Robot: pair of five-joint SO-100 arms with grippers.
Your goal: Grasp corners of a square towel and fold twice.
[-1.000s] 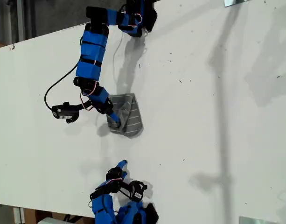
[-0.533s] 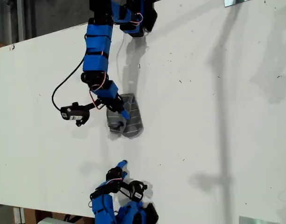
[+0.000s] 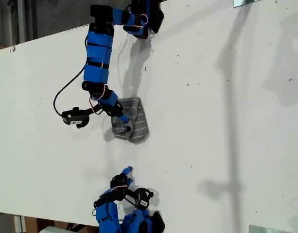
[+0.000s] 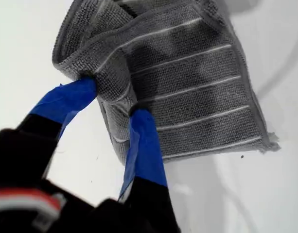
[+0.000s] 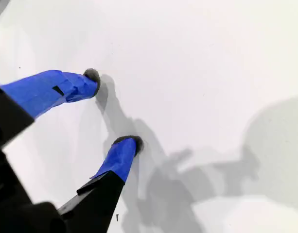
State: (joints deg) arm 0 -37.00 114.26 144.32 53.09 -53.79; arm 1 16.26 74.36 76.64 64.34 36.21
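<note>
Towel (image 3: 131, 120), dark grey with thin pale stripes, lies folded into a small bundle on the white surface (image 3: 226, 136), near the middle of the exterior view and slightly toward that view's left. The first pincer (image 4: 114, 99) reaches down onto it, its blue fingers (image 4: 144, 141) pinching a bunched fold at the towel's edge; whether that fold is a corner is hard to tell. The second pincer (image 5: 114, 109) sits well apart from the towel, near the bottom of the exterior view, its jaws spread wide over bare surface with nothing between them.
</note>
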